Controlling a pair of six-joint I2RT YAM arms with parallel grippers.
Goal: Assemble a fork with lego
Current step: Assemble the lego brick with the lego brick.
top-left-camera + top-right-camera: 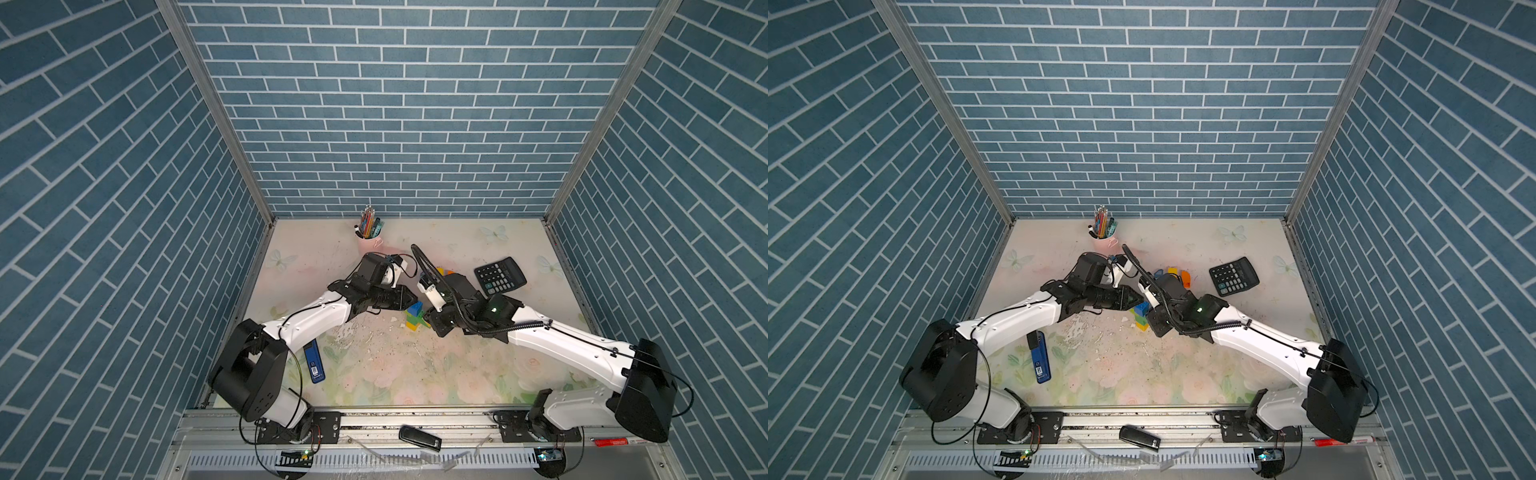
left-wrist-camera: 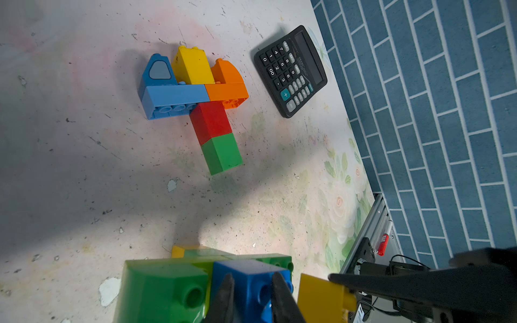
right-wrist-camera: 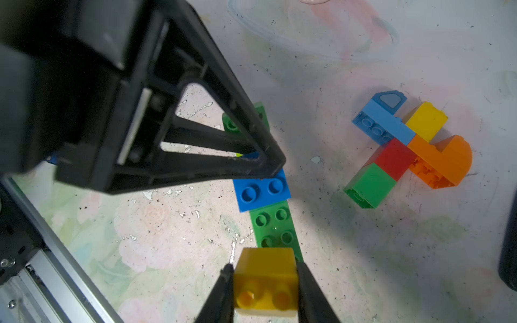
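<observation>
Left pincer grips blue brick, right pincer grips yellow brick; calculator keys show digits.

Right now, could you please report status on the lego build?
Left gripper shut on blue brick atop green base. Right gripper shut on yellow brick at the base's end. Second brick cluster and calculator lie apart from both.
</observation>
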